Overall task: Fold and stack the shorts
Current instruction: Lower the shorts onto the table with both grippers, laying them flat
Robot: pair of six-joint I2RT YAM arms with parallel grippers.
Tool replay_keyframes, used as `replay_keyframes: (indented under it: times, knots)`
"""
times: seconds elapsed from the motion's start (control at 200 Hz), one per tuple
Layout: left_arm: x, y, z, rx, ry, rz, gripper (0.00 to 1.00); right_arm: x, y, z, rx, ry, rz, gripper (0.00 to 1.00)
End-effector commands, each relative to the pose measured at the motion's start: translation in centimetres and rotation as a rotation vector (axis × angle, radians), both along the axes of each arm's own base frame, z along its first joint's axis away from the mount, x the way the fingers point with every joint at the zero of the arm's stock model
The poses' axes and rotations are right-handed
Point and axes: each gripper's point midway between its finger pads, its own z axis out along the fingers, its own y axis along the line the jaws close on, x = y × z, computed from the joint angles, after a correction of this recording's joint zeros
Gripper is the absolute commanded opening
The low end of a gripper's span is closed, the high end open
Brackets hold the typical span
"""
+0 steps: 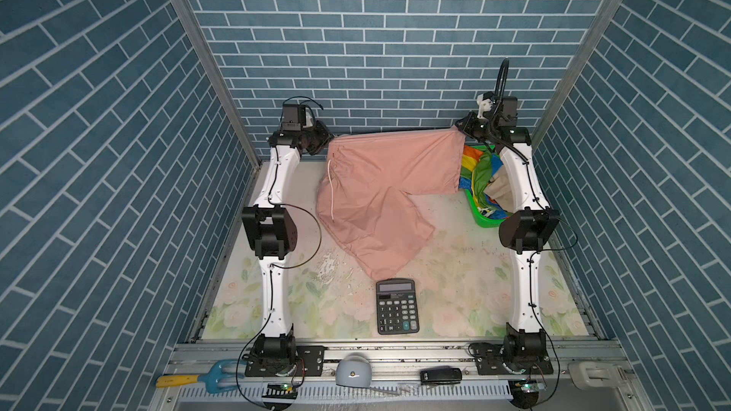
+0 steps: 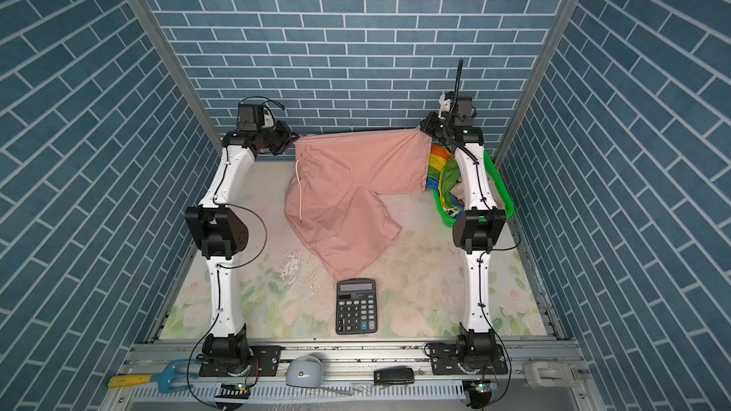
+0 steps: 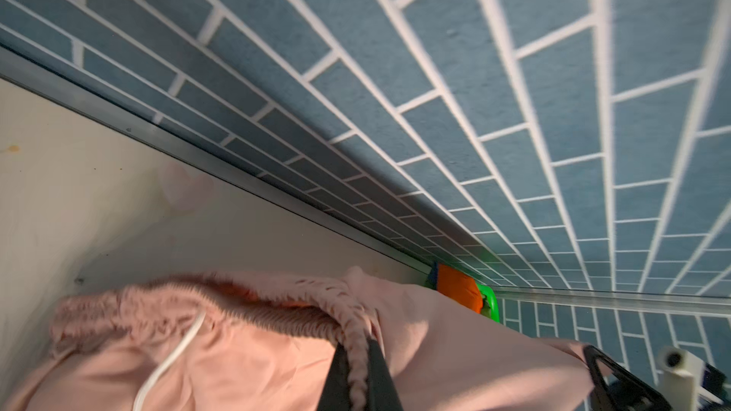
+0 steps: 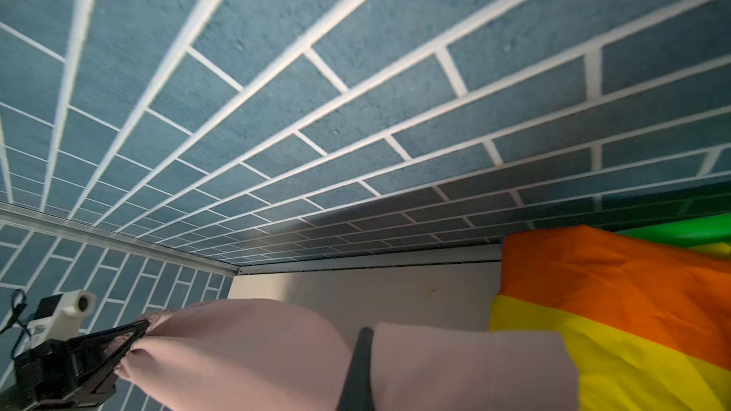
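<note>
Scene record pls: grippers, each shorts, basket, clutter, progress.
left gripper: shut on pink shorts waistband
right gripper: shut on a pink leg end
pink shorts: unfolded, stretched between grippers, other leg drooping onto table
rainbow shorts: in basket
beige shorts: in basket, partly hidden
calculator: table front centre
stack: none yet

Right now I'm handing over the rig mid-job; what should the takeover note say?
Left gripper: jaws shut on the pink shorts' waistband.
Right gripper: jaws shut on a leg hem of the same pair.
The pair hangs spread between them at the far side, its other leg draped on the table near the calculator.
Rainbow shorts and beige shorts: bunched in the green basket.
Done: nothing folded or stacked.
Left: fold all three, stack them.
</note>
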Motion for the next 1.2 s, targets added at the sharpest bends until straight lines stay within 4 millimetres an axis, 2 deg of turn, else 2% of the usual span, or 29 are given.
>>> replay_keyframes:
  times: [0.0,0.12,0.235,0.26,0.34,0.355,0.37,0.395,0.52,0.62,0.7,0.79,0.965,1.055,1.19]
  knots:
    - [1.7,5.6,1.1,0.069,-0.072,0.112,0.0,1.3,-3.5,2.4,-0.118,-0.121,-0.122,0.0]
    - [2.7,6.5,-1.6,0.056,-0.046,0.115,0.0,-0.2,-0.8,1.3,-0.171,-0.073,-0.076,0.0]
    - [3.0,7.5,-3.6,0.026,-0.019,0.117,0.02,-3.1,2.6,0.3,-0.22,-0.016,-0.02,0.0]
    - [2.9,7.8,-4.1,0.021,-0.006,0.119,0.02,-3.6,3.3,-0.4,-0.228,0.007,-0.011,0.0]
    - [2.4,9.0,-5.1,0.008,0.022,0.134,0.03,-6.1,5.6,-1.0,-0.243,0.043,0.026,0.0]
    - [2.3,9.3,-5.2,0.007,0.028,0.138,0.04,-6.4,6.1,-2.0,-0.251,0.065,0.033,0.0]
    - [2.2,9.6,-5.5,0.006,0.034,0.141,0.04,-7.3,6.4,-1.0,-0.248,0.052,0.039,0.0]
    - [2.0,10.0,-5.6,0.004,0.041,0.148,0.04,-8.3,7.3,-1.0,-0.252,0.057,0.056,0.0]
    - [0.7,11.7,-7.2,-0.002,0.089,0.153,0.08,-13.3,11.4,-2.9,-0.287,0.085,0.138,0.0]
    - [-0.9,13.0,-9.5,-0.001,0.165,0.163,0.09,-17.4,14.2,-5.5,-0.277,0.139,0.186,0.0]
    - [-2.2,14.3,-11.1,-0.006,0.205,0.19,0.1,-20.6,16.1,-8.4,-0.278,0.19,0.224,0.0]
    - [-3.6,15.8,-11.7,0.007,0.226,0.223,0.09,-23.4,17.5,-12.2,-0.301,0.256,0.257,0.0]
    - [-5.7,17.4,-12.9,0.086,0.277,0.234,0.09,-27.3,19.2,-18.3,-0.31,0.371,0.308,0.0]
    - [-6.4,17.7,-14.5,0.111,0.327,0.223,0.09,-28.9,20.1,-21.3,-0.322,0.433,0.343,0.0]
    - [-7.7,17.8,-16.8,0.12,0.388,0.209,0.02,-30.1,19.5,-24.9,-0.361,0.503,0.338,0.0]
